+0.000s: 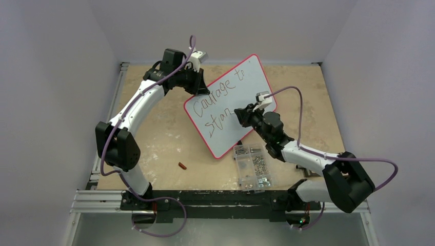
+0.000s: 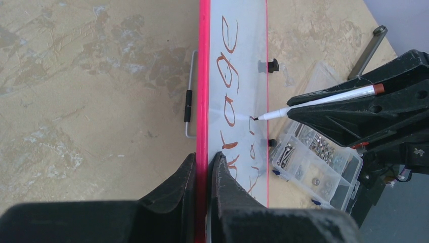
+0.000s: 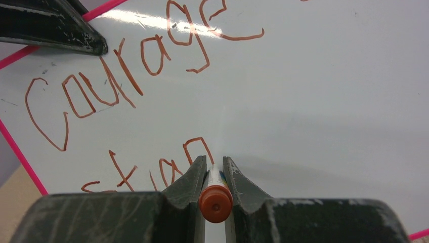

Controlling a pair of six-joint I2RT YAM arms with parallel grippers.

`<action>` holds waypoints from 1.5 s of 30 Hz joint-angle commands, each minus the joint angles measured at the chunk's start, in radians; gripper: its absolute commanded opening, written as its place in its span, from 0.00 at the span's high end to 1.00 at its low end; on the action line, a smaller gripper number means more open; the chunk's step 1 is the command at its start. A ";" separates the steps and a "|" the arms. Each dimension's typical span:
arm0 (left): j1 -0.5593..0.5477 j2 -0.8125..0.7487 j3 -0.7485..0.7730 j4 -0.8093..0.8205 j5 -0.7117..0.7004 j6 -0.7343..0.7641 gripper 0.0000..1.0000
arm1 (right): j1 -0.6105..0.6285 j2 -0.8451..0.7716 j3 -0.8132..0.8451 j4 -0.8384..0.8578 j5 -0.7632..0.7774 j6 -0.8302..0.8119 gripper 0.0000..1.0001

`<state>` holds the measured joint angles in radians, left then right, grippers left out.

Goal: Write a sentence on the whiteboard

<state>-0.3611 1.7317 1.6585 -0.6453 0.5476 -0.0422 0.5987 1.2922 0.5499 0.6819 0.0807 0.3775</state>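
Observation:
The whiteboard (image 1: 251, 84) lies slanted across the middle of the table, white with a red-pink rim (image 2: 204, 76). My left gripper (image 1: 200, 88) (image 2: 205, 157) is shut on the rim at the board's far left edge. The sentence (image 1: 218, 95) (image 3: 116, 81) reads "Courage to" with "stan" under it, in red-brown marker. My right gripper (image 1: 241, 115) (image 3: 214, 161) is shut on a white marker (image 2: 324, 98) with an orange end cap (image 3: 215, 202). The marker's tip (image 2: 255, 118) rests on the board just after the "n".
A clear compartment box of screws (image 1: 252, 166) (image 2: 318, 157) sits just by the board's near corner, under my right arm. A small red-brown piece (image 1: 182, 165) lies on the wooden table. A wire handle (image 2: 189, 101) shows behind the board, a metal rod (image 2: 368, 48) beyond.

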 commanded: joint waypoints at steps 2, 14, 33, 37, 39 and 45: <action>-0.006 0.014 0.001 -0.069 -0.147 0.073 1.00 | -0.004 -0.034 -0.027 -0.034 0.001 0.009 1.00; -0.005 0.012 -0.001 -0.073 -0.153 0.074 1.00 | -0.004 -0.074 0.006 -0.019 0.015 0.004 1.00; -0.006 0.006 -0.010 -0.067 -0.150 0.074 1.00 | -0.062 -0.031 0.061 -0.024 0.069 -0.011 1.00; -0.006 0.008 -0.011 -0.065 -0.149 0.072 1.00 | -0.063 -0.019 0.062 -0.017 0.054 -0.009 1.00; -0.007 0.006 -0.011 -0.064 -0.149 0.071 1.00 | -0.063 -0.015 0.059 -0.007 0.037 -0.010 1.00; -0.007 0.005 -0.010 -0.070 -0.147 0.074 1.00 | -0.065 0.003 0.067 0.005 0.021 -0.009 1.00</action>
<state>-0.3611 1.7317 1.6585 -0.6449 0.5476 -0.0425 0.5373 1.2839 0.5724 0.6441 0.1177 0.3737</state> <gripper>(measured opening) 0.073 0.117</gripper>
